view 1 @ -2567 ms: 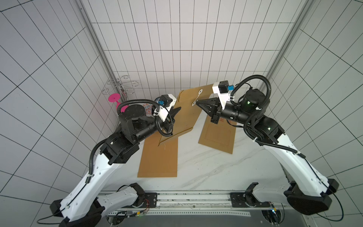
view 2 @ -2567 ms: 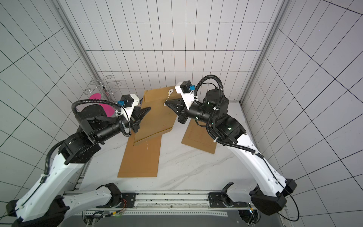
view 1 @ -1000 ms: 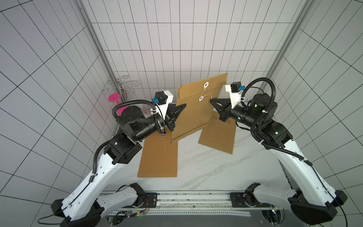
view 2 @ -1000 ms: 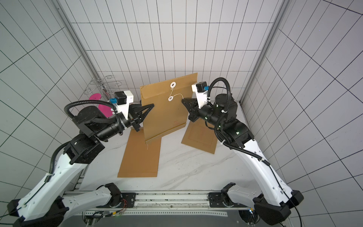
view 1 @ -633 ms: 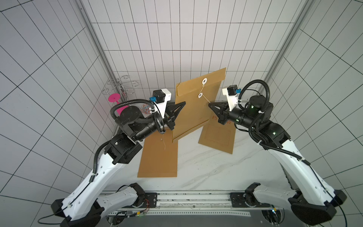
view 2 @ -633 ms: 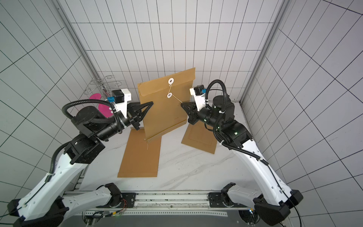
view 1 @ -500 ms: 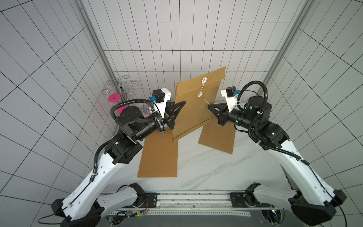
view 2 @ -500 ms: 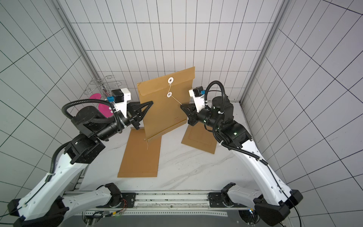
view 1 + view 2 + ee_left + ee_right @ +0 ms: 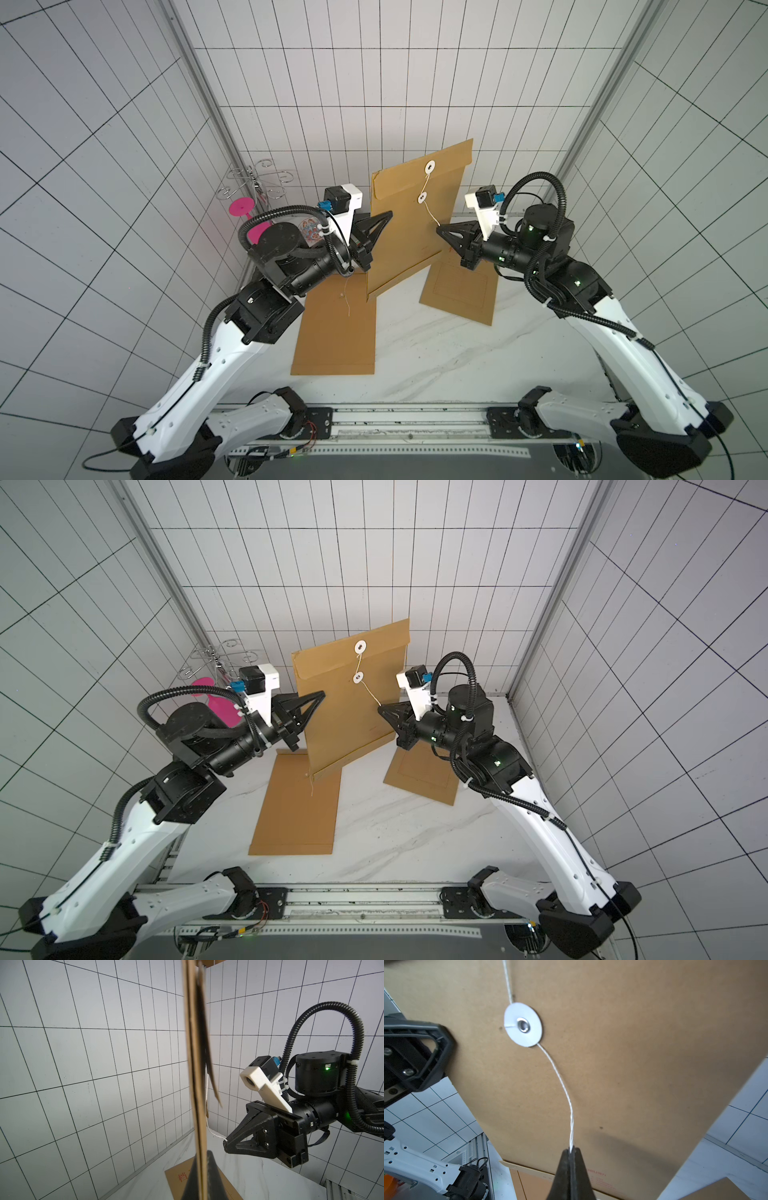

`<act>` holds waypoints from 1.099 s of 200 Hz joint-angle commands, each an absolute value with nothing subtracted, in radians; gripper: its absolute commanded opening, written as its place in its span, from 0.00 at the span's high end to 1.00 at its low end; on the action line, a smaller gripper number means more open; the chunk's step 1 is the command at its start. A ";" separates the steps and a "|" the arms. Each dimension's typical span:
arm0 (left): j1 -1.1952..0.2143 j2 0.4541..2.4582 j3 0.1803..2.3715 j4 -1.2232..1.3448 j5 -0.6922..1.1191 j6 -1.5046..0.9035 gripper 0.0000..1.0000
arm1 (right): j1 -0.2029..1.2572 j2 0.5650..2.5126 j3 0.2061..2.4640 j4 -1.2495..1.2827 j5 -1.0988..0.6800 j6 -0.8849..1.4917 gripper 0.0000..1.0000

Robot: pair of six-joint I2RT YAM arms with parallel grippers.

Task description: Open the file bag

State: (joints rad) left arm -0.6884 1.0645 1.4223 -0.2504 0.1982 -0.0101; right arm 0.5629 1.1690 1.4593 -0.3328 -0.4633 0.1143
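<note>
A brown file bag (image 9: 405, 241) (image 9: 345, 717) hangs upright above the table, and my left gripper (image 9: 388, 214) (image 9: 322, 694) is shut on its left edge. The left wrist view shows the bag edge-on (image 9: 196, 1064) between that gripper's (image 9: 201, 1153) jaws. A white string (image 9: 430, 212) (image 9: 562, 1084) runs from the flap's disc (image 9: 430, 167) to the lower disc (image 9: 523, 1027). From there it leads to my right gripper (image 9: 438, 226) (image 9: 379, 707) (image 9: 572, 1149), which is shut on its end. The flap stands slightly off the bag's body.
Two more brown file bags lie flat on the marble table, one on the left (image 9: 336, 332) and one on the right (image 9: 461, 291). A wire rack (image 9: 255, 183) and a pink disc (image 9: 241, 206) stand at the back left corner. Tiled walls close three sides.
The bag has been raised off the table and turned upright. During the last second my right gripper dropped slightly with the string, which now slants down from the lower disc.
</note>
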 commanded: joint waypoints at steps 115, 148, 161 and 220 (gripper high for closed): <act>-0.700 1.112 1.464 -0.242 0.083 -0.011 1.00 | 0.665 1.277 1.510 -0.295 -0.538 0.124 1.00; -0.704 1.112 1.459 -0.251 0.060 0.003 1.00 | 0.688 1.296 1.524 -0.288 -0.540 0.123 1.00; -0.703 1.115 1.459 -0.258 0.053 0.009 1.00 | 0.696 1.300 1.527 -0.285 -0.540 0.123 1.00; -0.720 1.112 1.437 -0.291 -0.001 0.058 1.00 | 0.707 1.308 1.541 -0.284 -0.538 0.121 1.00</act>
State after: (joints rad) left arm -0.7116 1.1141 1.4342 -0.2981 0.0380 0.0242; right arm 0.6968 1.3018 1.4837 -0.3023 -0.5308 0.1272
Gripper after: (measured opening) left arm 0.052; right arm 0.044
